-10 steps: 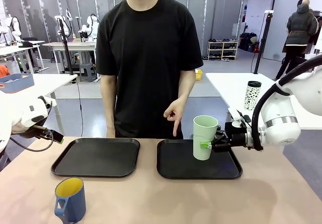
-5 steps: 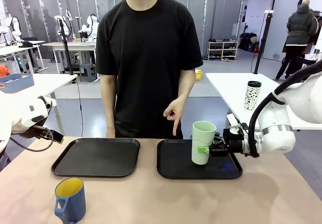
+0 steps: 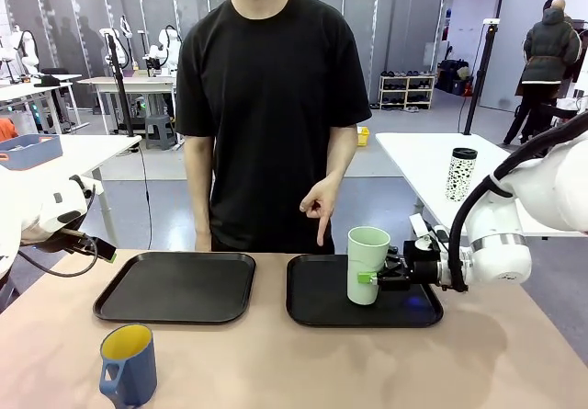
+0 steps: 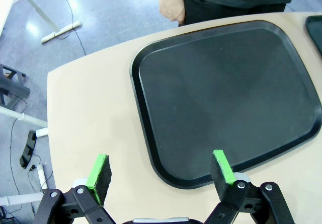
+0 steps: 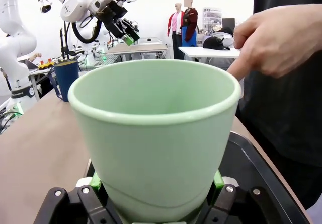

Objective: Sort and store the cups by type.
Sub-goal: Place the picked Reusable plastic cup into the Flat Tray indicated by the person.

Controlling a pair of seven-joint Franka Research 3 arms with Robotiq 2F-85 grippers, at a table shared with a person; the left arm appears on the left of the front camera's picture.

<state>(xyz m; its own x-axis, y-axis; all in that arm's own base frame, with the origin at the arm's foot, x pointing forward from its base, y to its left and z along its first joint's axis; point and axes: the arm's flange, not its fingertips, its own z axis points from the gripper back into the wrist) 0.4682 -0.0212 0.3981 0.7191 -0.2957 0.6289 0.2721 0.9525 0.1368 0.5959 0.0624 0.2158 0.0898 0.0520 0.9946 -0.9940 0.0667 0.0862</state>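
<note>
Two-tray layout. Clamped tall pale mint-green handleless tumbler (image 3: pixel 368 260) in right gripper (image 3: pixel 367 278) over right black tray (image 3: pixel 315 310); spread left gripper (image 4: pixel 161 171) empty above table beside left black tray (image 4: pixel 226 88); stood short blue yellow-lined mug (image 3: pixel 127 365) on table (image 3: pixel 276 363), near left.

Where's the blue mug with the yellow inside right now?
In the front view the blue mug stands on the bare tabletop at the robot's near left, just in front of the left black tray and not on it.
</note>
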